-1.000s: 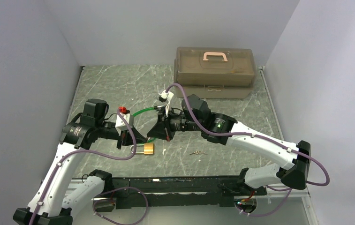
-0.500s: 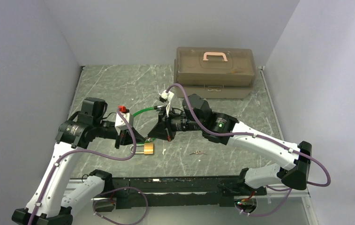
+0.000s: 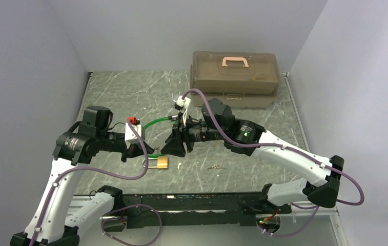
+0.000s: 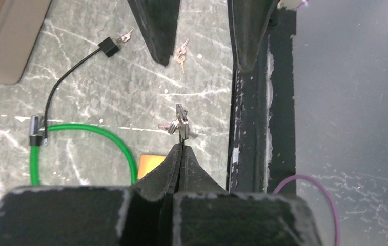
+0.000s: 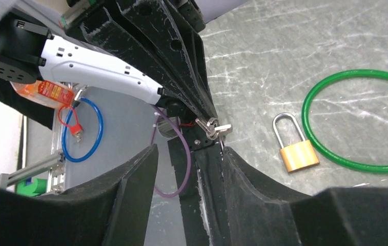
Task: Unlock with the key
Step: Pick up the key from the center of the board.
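The key [image 4: 182,119] is up off the worktop [image 3: 130,92], nipped between the pressed-together tips of the left hand [image 4: 181,149]. Only a short bit of metal pokes out past the tips, and the rest of the little bunch hangs beside it. Just to the right of it and a touch nearer lies the padlock [image 5: 297,148], flat on the stone with its shackle looking closed. It is apart from the key and rests just beside the green cable [image 5: 366,123] without being threaded on it, as far as I can see.

The right hand [image 5: 189,151] hovers close by, facing the left one, its fingers spread and holding nothing.

From the overhead view the shackle points left, towards the key, so I'd judge the keyhole end faces away from it. The padlock is loose and would slide at the first push. The sensible way is for the right hand to grip the brass body and turn it so the keyhole meets the key. The left should then bring the blade in straight and slowly, with the dangling keys kept out of the slot. With so little key showing, a skewed approach could twist it in the pinch.

A spare bunch of keys [image 3: 213,167] lies further right, and a toolbox [image 3: 235,77] sits at the far edge.
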Motion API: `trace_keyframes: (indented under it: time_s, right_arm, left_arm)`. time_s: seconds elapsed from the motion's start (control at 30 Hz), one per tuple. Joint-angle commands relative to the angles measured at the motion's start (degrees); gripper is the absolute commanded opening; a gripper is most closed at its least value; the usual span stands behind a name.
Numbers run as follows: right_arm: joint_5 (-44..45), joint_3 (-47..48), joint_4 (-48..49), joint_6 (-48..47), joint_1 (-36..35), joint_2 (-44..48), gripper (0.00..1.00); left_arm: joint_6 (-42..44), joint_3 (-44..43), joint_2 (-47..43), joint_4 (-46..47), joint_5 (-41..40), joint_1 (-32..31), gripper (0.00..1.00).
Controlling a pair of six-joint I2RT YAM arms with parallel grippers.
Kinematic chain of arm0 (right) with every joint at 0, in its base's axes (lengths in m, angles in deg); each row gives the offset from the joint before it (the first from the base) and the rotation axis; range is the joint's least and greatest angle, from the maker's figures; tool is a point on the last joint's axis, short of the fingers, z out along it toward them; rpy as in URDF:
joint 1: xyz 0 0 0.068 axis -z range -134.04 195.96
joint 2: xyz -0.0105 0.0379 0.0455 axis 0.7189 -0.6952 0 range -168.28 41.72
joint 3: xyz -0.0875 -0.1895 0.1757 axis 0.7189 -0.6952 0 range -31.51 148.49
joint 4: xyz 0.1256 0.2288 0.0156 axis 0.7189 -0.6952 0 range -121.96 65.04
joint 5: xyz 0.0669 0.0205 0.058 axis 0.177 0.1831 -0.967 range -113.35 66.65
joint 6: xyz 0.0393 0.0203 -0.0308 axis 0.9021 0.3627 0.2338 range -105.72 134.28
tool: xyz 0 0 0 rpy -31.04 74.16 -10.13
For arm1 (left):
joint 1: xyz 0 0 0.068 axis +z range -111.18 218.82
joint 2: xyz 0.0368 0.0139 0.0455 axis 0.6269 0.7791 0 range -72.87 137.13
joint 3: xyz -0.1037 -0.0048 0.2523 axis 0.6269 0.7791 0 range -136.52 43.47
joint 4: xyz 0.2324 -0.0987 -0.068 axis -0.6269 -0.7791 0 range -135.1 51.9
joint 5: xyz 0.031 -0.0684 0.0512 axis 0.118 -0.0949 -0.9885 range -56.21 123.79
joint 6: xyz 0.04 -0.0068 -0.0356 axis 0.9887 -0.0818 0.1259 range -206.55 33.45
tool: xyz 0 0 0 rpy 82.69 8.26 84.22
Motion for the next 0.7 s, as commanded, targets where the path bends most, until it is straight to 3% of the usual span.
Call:
trace_keyframes:
  time_s: [0.0, 0.13, 0.3, 0.47, 0.67]
  right_arm:
    - [3.41, 5.59, -2.15, -3.28, 0.03, 2.48, 0.55]
    - [5.32, 5.25, 1.25, -1.77, 1.13, 2.96, 0.62]
    - [2.54, 4.03, 5.66, 2.79, 2.4, 0.42, 0.62]
    - [-1.11, 1.69, 11.59, 7.12, 2.8, -0.59, 0.62]
    - [-5.41, 1.33, 18.52, 10.34, 3.63, -1.06, 0.62]
  left_arm:
    - [10.26, -5.47, -0.54, -6.64, -4.6, 0.28, 0.0]
    - [22.4, -9.25, -4.41, -7.36, -12.86, -0.19, 0.0]
    - [37.51, -6.65, -13.04, 2.77, -18.4, -0.42, 0.0]
    - [49.65, 5.44, -24.78, 23.37, -18.19, -0.4, 0.0]
    - [71.47, 21.53, -37.38, 38.44, -13.39, -0.42, 0.0]
